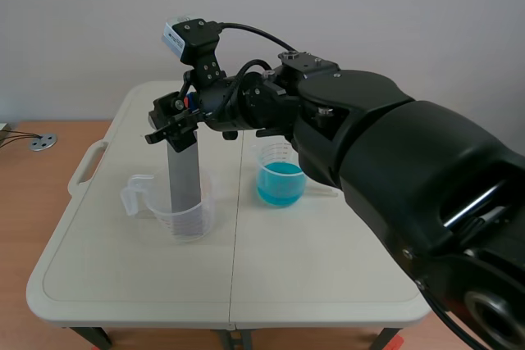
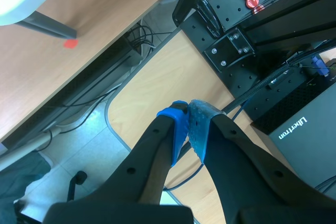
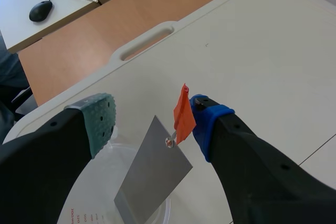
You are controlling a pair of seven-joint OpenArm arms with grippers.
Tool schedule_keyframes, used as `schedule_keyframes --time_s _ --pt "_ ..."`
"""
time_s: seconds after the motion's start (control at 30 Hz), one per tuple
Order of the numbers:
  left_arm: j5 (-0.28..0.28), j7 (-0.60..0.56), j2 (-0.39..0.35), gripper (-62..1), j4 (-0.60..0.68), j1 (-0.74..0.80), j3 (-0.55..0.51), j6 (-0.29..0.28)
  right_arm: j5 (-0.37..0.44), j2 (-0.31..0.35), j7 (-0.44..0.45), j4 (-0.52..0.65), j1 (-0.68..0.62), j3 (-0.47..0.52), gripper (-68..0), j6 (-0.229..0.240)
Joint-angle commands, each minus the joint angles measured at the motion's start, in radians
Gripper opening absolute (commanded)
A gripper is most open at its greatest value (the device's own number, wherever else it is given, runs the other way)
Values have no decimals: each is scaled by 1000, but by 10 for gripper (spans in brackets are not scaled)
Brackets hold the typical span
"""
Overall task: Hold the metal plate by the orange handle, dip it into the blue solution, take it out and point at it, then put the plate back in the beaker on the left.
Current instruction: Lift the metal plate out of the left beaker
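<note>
Above the beaker [image 1: 187, 223] holding the metal plate [image 3: 153, 174], the right gripper [image 3: 155, 121] was spread around the orange handle [image 3: 183, 115]; the left gripper [image 2: 188, 116] was pressed together.

White table [image 1: 123, 284] before plain grey wall [image 1: 369, 6].

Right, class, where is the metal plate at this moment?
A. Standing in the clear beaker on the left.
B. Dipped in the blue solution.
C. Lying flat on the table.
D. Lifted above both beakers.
A: the metal plate stands with its lower end inside the clear beaker.
</note>
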Motion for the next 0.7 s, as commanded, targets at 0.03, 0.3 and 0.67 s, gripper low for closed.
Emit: schedule_keyframes --time_s 0.03,0.3,0.67 --pt "-3 -9 5 -590 6 -1 -3 -3 8 -9 14 10 39 -2 -443 5" --pt "-3 -9 5 -590 6 -1 -3 -3 8 -9 14 10 39 -2 -617 5" --pt "-3 -9 5 -590 6 -1 -3 -3 0 -8 23 10 36 -2 -662 93"
